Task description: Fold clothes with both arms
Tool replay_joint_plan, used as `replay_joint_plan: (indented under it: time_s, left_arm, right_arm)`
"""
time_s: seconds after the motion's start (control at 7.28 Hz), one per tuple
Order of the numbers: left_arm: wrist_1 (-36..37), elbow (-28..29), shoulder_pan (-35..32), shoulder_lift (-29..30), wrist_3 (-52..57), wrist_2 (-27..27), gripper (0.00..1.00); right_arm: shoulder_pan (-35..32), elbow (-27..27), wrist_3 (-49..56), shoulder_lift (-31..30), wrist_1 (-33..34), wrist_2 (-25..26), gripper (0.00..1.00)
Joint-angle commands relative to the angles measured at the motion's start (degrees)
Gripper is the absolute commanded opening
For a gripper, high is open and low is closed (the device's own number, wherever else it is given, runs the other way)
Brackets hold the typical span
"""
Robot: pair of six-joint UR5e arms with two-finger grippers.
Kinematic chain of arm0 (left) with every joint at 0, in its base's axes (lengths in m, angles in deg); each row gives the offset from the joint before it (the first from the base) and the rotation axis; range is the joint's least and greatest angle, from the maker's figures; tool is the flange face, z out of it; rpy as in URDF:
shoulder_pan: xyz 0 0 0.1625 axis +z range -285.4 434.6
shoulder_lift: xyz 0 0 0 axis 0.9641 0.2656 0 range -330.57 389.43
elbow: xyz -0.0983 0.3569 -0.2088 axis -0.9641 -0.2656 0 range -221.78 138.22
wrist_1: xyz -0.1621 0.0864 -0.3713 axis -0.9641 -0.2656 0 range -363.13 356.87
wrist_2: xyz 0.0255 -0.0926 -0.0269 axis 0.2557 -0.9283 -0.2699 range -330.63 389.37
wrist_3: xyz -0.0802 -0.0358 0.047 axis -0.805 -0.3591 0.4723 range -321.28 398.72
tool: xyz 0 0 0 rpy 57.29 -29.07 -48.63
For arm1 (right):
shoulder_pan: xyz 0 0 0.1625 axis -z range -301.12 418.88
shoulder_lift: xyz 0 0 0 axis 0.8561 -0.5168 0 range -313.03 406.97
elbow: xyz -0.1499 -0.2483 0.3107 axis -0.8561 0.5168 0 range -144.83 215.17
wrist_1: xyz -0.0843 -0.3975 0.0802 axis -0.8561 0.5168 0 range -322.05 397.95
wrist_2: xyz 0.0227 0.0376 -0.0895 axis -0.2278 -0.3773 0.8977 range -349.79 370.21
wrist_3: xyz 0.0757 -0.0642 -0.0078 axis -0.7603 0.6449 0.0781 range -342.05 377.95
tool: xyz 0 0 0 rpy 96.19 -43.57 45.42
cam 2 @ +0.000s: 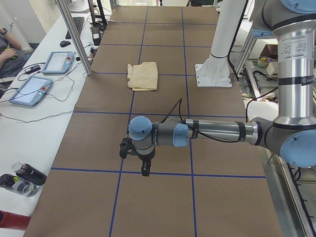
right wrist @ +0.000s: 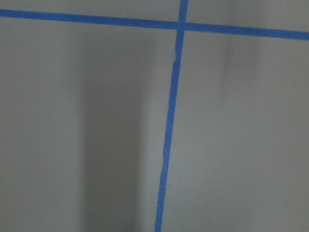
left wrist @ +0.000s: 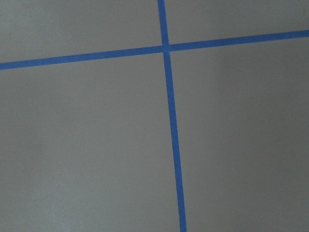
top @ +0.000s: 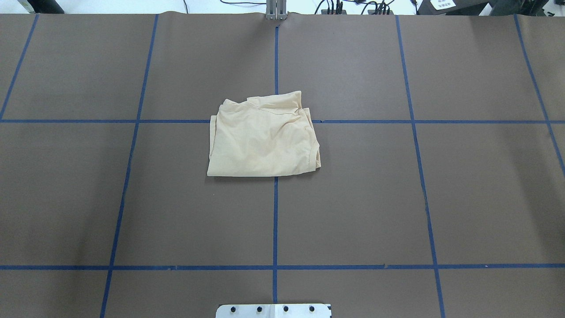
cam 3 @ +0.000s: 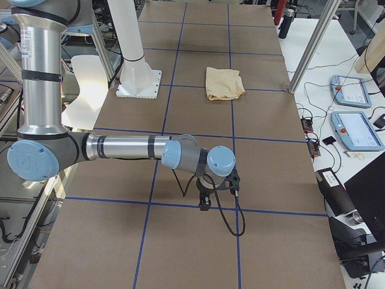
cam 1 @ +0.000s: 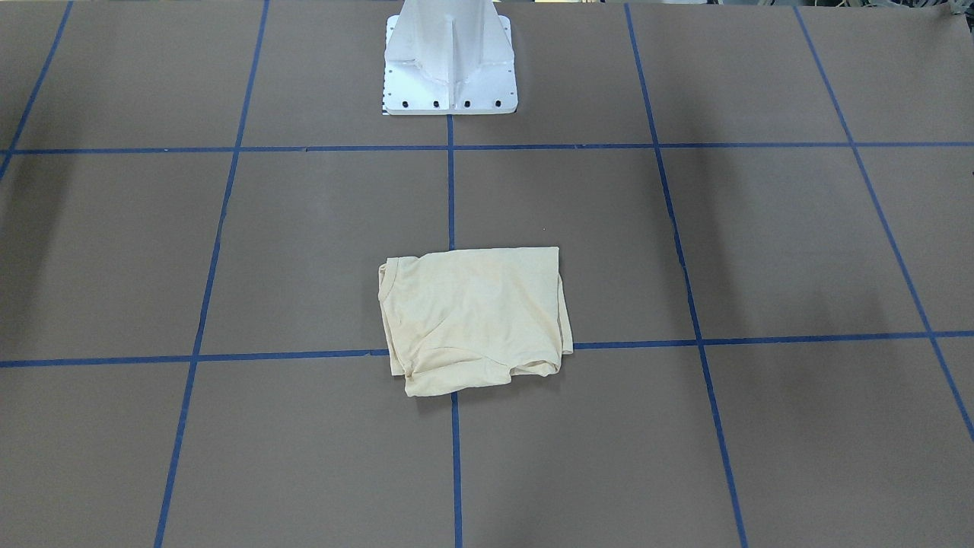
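Note:
The clothes are one pale cream-yellow shirt (cam 1: 472,320), folded into a compact rectangle at the middle of the brown table (top: 262,137). It lies flat with some wrinkles, no print showing, and nothing touches it (cam 2: 142,75) (cam 3: 224,83). My left gripper (cam 2: 134,160) hangs well above the table toward its left end, far from the shirt. Toward the opposite end, my right gripper (cam 3: 207,198) also points down, equally far from the cloth. I cannot tell whether either gripper is open or shut. Both wrist views show only bare table and blue tape lines.
The white pedestal base (cam 1: 449,68) stands at the robot's side of the table (top: 273,310). Blue tape lines (top: 275,212) grid the surface. Teach pendants (cam 2: 59,61) (cam 3: 349,90), bottles (cam 2: 19,177), metal posts (cam 2: 74,39) and a seated person (cam 2: 7,49) are on the operators' side.

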Motion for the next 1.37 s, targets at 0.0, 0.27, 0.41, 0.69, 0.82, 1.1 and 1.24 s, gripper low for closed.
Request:
replay_joint_plan:
  time_s: [0.0, 0.27, 0.41, 0.69, 0.82, 1.1, 1.24]
  left_arm:
    - [-0.27, 0.42, 0.04, -0.01, -0.66, 0.06, 1.0]
    - [-0.27, 0.42, 0.04, 0.08, -0.66, 0.15, 1.0]
    - [-0.27, 0.33, 0.04, 0.08, -0.66, 0.15, 1.0]
    - [-0.27, 0.42, 0.04, 0.17, -0.66, 0.15, 1.0]
    - [-0.27, 0.42, 0.04, 0.17, -0.66, 0.15, 1.0]
    - [-0.36, 0.42, 0.04, 0.34, -2.24, 0.24, 1.0]
    - [-0.44, 0.42, 0.04, 0.34, -2.24, 0.24, 1.0]
  right_arm:
    - [-2.72, -0.38, 0.44, -1.57, -1.49, 0.36, 1.0]
    - [-2.82, -0.57, -5.75, -3.06, -7.98, 0.36, 1.0]
    - [-2.82, -0.57, -9.37, -3.33, -11.05, 0.36, 1.0]
    - [-2.65, -0.92, -16.32, -3.24, -14.93, 0.27, 1.0]
    - [-2.39, -0.83, -18.44, -3.24, -16.86, 0.27, 1.0]
    - [-2.21, -0.83, -19.16, -3.24, -17.67, 0.27, 1.0]
    - [-2.21, -0.83, -19.08, -3.24, -17.67, 0.27, 1.0]
